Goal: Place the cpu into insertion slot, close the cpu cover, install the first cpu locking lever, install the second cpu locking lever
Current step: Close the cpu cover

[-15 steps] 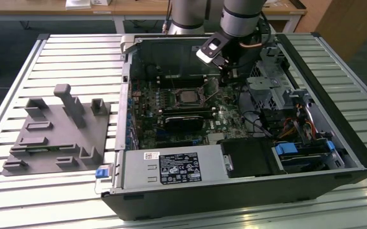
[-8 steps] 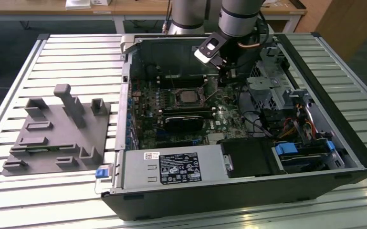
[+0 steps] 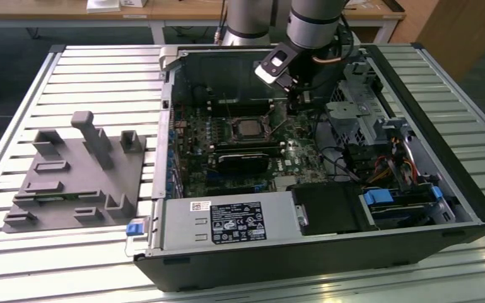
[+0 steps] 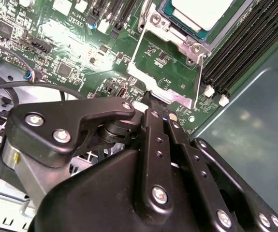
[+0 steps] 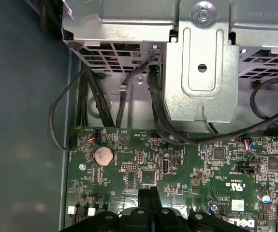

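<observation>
The cpu (image 4: 201, 12), a flat chip with a silvery top, lies in the insertion slot (image 4: 154, 21) on the green motherboard; in the exterior view the cpu (image 3: 249, 128) sits mid-board inside the open case. The cpu cover (image 4: 175, 95), a silvery frame with a square window, is swung open away from the slot, and green board shows through its window. My gripper (image 4: 148, 104) is shut, its black tips touching the cover's outer edge. I cannot tell whether the tips pinch that edge. The gripper (image 3: 297, 95) hangs over the board's far side, and its tips (image 5: 150, 192) hover just above the board.
Long black memory slots (image 4: 245, 43) run beside the socket. A metal drive cage (image 5: 201, 58) and black cables (image 5: 158, 116) crowd the case wall near the gripper. A black card (image 3: 246, 158) lies below the socket. A grey fixture block (image 3: 74, 170) stands on the slatted table at the exterior view's left.
</observation>
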Robot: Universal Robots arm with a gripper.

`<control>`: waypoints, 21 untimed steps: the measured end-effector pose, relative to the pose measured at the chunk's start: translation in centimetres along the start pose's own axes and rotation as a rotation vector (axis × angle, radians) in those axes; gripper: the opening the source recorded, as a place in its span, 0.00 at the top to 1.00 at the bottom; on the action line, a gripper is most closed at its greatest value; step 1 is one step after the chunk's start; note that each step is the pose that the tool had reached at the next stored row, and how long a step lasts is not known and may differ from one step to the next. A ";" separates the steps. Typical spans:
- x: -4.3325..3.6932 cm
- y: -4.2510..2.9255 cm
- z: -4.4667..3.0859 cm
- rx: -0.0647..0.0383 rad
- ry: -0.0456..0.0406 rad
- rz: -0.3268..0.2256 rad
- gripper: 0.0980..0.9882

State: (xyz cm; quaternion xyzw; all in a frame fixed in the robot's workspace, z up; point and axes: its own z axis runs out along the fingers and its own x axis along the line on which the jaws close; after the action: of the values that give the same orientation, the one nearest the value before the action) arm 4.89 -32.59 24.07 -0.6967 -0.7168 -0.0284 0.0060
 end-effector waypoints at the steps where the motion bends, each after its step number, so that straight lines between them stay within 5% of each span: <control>1: 0.00 -0.04 0.00 0.000 0.0001 0.000 0.99; 21: 0.05 -1.67 0.00 0.000 0.0001 0.000 0.99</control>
State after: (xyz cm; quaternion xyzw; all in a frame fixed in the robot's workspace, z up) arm 3.22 -32.59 24.02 -0.6967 -0.7168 -0.0285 0.0060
